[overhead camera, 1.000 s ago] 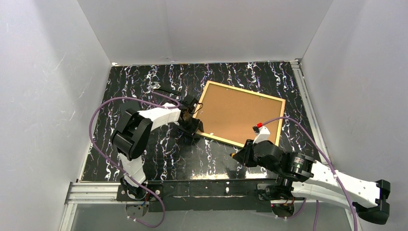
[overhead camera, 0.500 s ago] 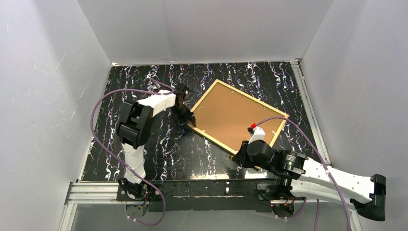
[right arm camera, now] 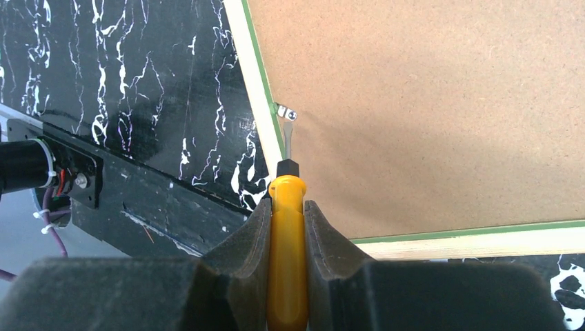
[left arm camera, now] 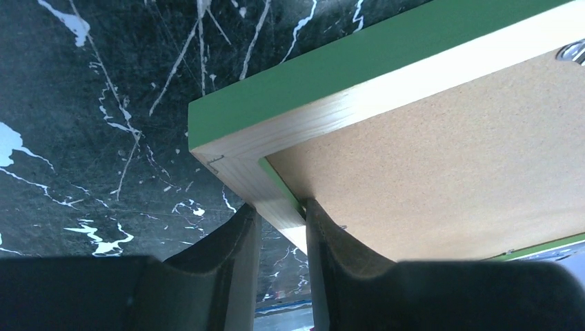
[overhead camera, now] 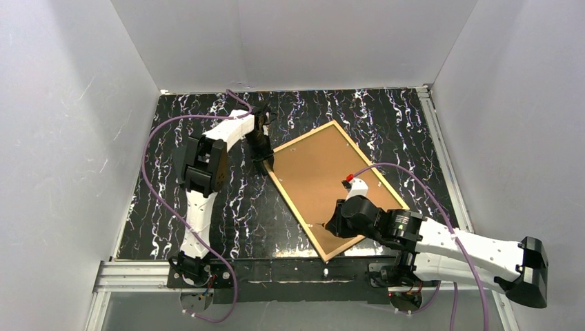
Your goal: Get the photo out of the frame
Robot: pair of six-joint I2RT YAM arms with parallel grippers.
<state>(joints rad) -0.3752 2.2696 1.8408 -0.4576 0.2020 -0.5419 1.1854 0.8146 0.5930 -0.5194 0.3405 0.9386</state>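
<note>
Two grips, left gripper (left arm camera: 279, 215) pinching frame (left arm camera: 312, 74) corner; right gripper (right arm camera: 286, 210) clamping screwdriver (right arm camera: 286, 276)

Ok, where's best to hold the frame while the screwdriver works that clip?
The frame's narrow rail near a corner, coming from outside: it lies face-down, backing board up, so only that raised rail fits a gripper. The left gripper pinches it there.

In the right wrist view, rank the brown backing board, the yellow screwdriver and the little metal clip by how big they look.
Largest: backing board.
Then: yellow screwdriver, though nearness to the camera inflates it.
Smallest: metal clip.
</note>
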